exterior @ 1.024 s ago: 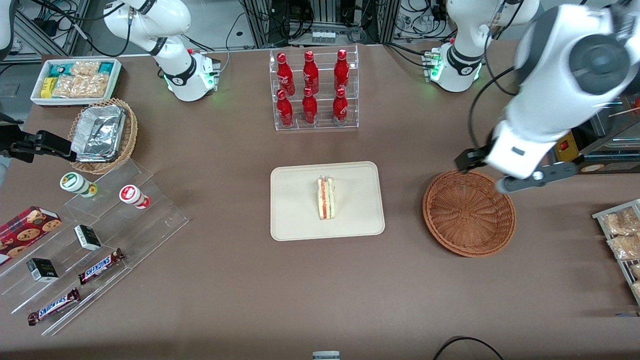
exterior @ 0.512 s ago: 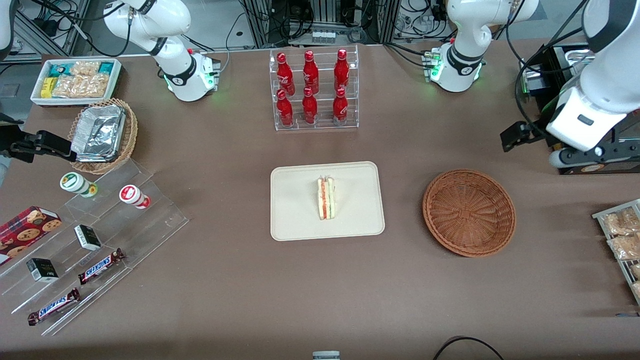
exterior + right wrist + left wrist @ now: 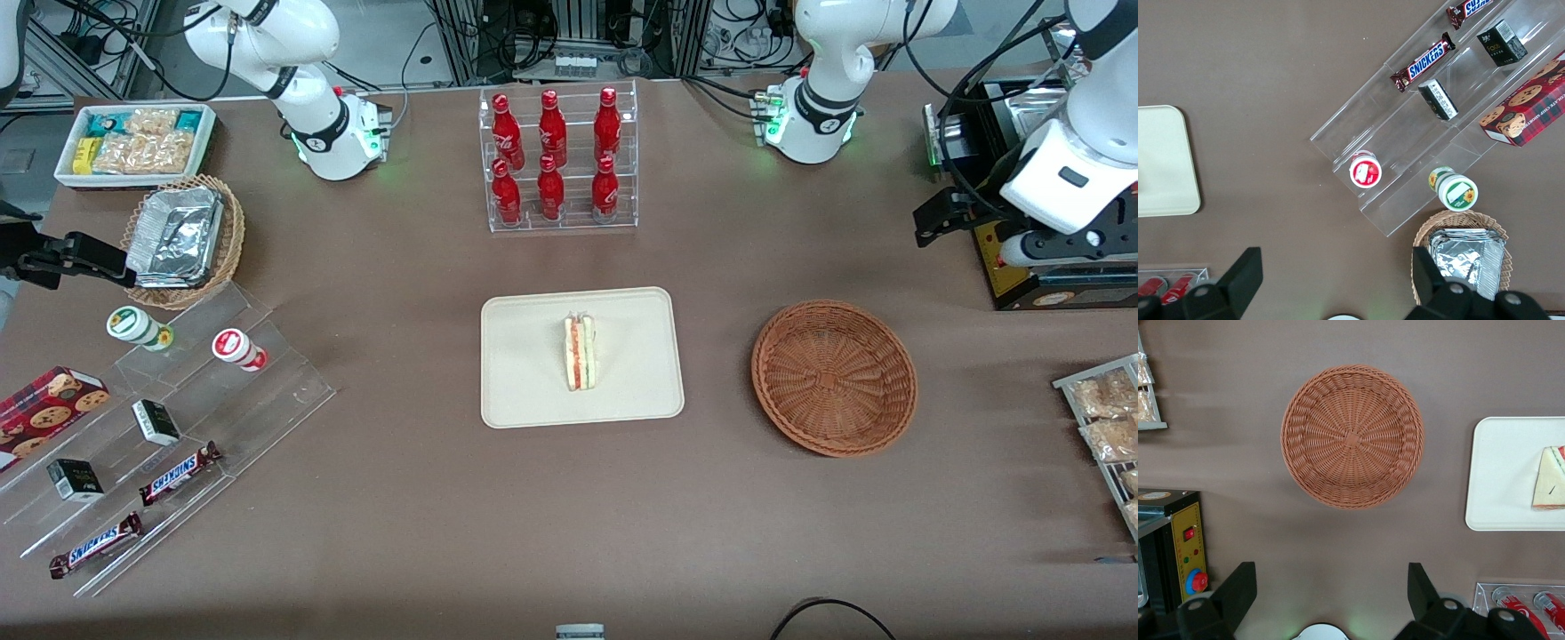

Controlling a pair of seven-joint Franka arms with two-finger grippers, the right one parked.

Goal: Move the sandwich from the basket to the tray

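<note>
One triangular sandwich (image 3: 580,352) of pale bread, red-orange and green filling along its edge, lying on the cream tray (image 3: 524,391), round reddish-brown basket (image 3: 834,378) beside it on the tabletop, gripper (image 3: 1331,590) raised above the working arm's end, jaws spread and holding nothing.

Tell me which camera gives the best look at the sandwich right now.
The front view: the whole sandwich shows there, lying on the tray with its filling edge visible. The left wrist view catches only part of it, cut off at the frame's edge. The right wrist view shows none. The gripper hangs open above the table beside the empty basket.
</note>
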